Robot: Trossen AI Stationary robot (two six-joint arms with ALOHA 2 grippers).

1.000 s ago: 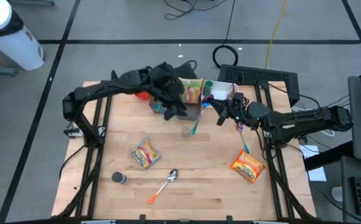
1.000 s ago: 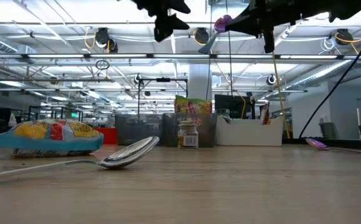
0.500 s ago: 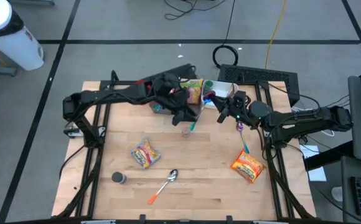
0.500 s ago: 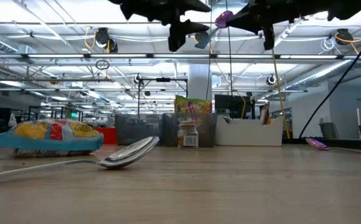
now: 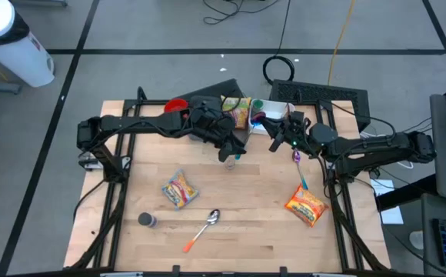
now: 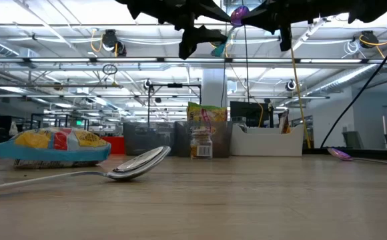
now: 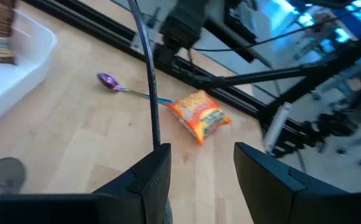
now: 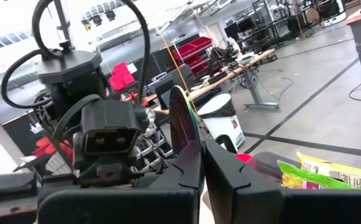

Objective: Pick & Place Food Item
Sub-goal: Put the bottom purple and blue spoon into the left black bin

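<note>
Step in hand reads as the left gripper's approach to the handle of a spoon the right gripper has already picked up. The left gripper (image 5: 227, 150) hangs high over the back-middle of the table (image 5: 238, 238), well clear of the wood; in its wrist view the jaws stand apart with the held spoon's thin handle between them. No food item is held. Two candidates lie flat on the table: a yellow packet (image 5: 179, 188) on the left-centre, near a spoon (image 5: 208, 225), and an orange packet (image 5: 306, 205) toward the right edge, just beside a purple spoon (image 5: 296, 158). The left wrist camera looks at the orange packet, so that is my guess for the food target, though the pictures do not settle it. A third packet (image 5: 238, 112) stands in the bins at the back, beside a white bin (image 5: 275, 114). The right gripper (image 5: 277, 142) waits raised at back-right, closed on a thin utensil (image 8: 182, 118) seen edge-on. Next move, as I judge it: keep the left claw by the spoon in the right gripper, to take its handle.
</note>
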